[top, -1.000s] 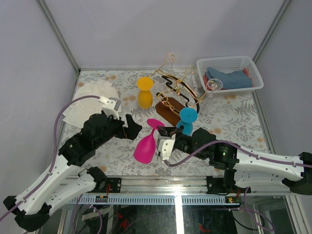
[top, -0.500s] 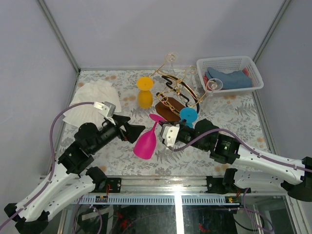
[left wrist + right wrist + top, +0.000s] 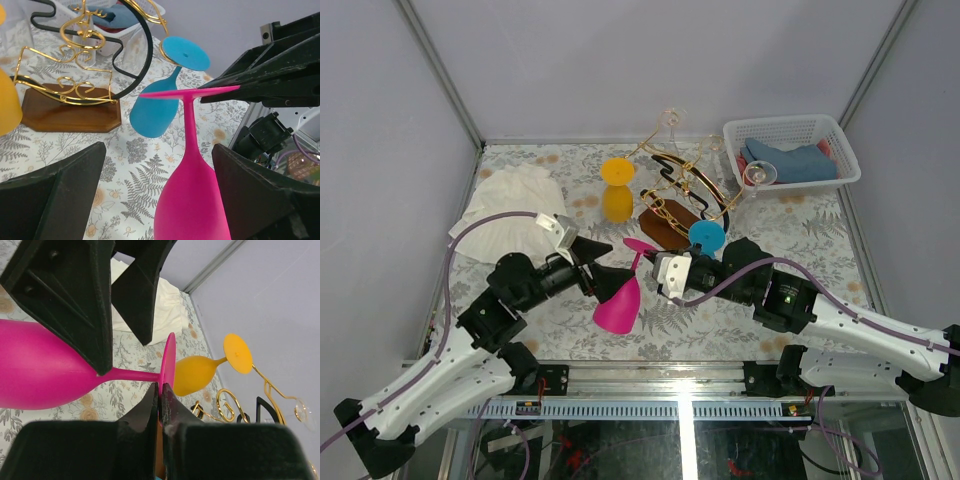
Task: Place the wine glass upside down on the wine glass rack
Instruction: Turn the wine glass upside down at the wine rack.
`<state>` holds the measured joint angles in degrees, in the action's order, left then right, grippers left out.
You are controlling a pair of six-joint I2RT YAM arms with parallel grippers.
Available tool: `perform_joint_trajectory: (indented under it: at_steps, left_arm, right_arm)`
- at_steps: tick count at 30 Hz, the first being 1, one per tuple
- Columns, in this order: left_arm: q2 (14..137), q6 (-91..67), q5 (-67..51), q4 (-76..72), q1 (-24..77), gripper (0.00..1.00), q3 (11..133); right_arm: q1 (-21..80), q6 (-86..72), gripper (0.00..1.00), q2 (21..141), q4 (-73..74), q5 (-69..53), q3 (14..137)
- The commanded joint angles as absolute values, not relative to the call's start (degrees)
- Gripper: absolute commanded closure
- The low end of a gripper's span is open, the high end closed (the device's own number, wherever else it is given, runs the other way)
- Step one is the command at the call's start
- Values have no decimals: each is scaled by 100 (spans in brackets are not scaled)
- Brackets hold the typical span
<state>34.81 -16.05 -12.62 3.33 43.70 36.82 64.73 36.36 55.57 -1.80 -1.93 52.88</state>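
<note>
the table (image 3: 800, 240) has a cloth with leaves and flowers on it. the left arm (image 3: 450, 350) and the right arm (image 3: 850, 325) both reach in to the middle. a crumpled white cloth (image 3: 510, 200) lies at the far left. a white basket (image 3: 790, 127) sits at the far right with a blue cloth (image 3: 795, 163) inside.

the rack (image 3: 665, 230) stands in the middle at the back, with gold curly wires, a black bar and a brown wood base. the pink glass (image 3: 618, 305) is not on the rack. it is near the front of the table, just in front of the rack, upside down and tipped, with its round foot up. i cannot tell if its bowl touches the table.

a yellow glass (image 3: 617, 203) is on the left of the rack. a blue glass (image 3: 705, 237) hangs foot up on the right of it.

the left pincer (image 3: 604, 268) is wide apart, one finger on each side of the pink bowl. the right pincer (image 3: 652, 260) is clamped on the edge of the pink foot.
</note>
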Motion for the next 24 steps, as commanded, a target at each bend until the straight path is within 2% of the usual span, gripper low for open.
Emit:
perform_joint_trajectory:
  at_steps: [1, 11, 17, 24]
  left_arm:
    - [3519, -1382, -1548, -603, 4454, 18, 3487]
    - [3919, -1509, -1702, -928, 4469, 40, 3520]
    - [4001, -1485, -1780, -1017, 4469, 49, 3519]
    - [4077, -1488, -1762, -959, 4465, 71, 3550]
  right_arm:
    - [6434, 3397, 100, 5529, -426, -392, 5597]
    - [6434, 3581, 100, 5498, -915, -182, 5383]
    - [6434, 3578, 100, 5461, -1205, -100, 5232]
    - [6435, 3601, 100, 5448, -1377, 7, 5107]
